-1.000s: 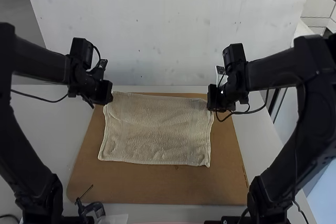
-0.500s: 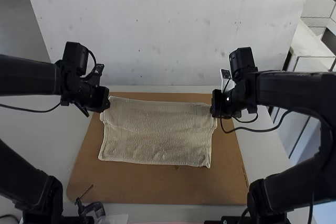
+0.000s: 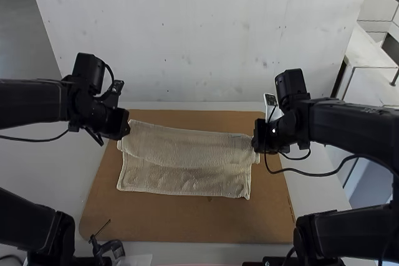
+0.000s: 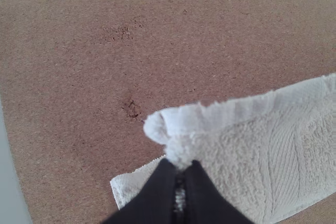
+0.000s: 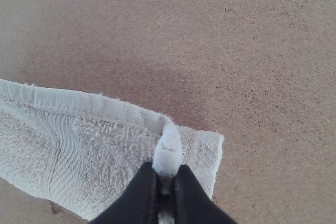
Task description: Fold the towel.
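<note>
The towel (image 3: 185,180) lies on the brown board (image 3: 187,221), its far part partly folded over. The left gripper (image 4: 180,167) is closed on one far corner, the right gripper (image 5: 166,174) closed on the other, presumably to bring that edge nearer evenly, without twisting.

I see rough, looped cloth in my towel (image 3: 187,175), a ribbed weave along its band (image 4: 281,153), a matt, grainy board (image 3: 193,222) like pressed wood, plastic-looking black casing on my left arm (image 3: 31,101)
</note>
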Motion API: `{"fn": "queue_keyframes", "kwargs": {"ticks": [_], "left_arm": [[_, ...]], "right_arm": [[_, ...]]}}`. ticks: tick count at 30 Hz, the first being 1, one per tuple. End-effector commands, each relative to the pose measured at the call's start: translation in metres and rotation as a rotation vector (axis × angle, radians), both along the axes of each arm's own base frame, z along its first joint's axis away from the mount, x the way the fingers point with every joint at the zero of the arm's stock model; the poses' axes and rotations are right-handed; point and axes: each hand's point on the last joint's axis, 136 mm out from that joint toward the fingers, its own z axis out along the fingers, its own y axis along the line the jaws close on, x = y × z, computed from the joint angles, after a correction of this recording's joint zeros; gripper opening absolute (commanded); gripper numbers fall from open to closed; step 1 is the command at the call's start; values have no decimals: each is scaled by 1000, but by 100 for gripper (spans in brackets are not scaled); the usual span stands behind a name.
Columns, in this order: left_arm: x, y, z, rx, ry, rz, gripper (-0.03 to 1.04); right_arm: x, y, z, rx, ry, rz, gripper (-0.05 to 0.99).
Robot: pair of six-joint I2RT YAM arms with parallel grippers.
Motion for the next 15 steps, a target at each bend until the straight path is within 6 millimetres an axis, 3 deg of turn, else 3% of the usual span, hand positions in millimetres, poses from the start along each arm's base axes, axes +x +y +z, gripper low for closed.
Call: {"fn": "queue_keyframes", "kwargs": {"ticks": [1, 15], "left_arm": [[1, 6, -8, 38, 12, 18, 1], [15, 20, -45, 61, 79, 43, 1]], "right_arm": [[2, -4, -11, -16, 28, -22, 2], [27, -1, -37, -33, 93, -30, 2]]}}
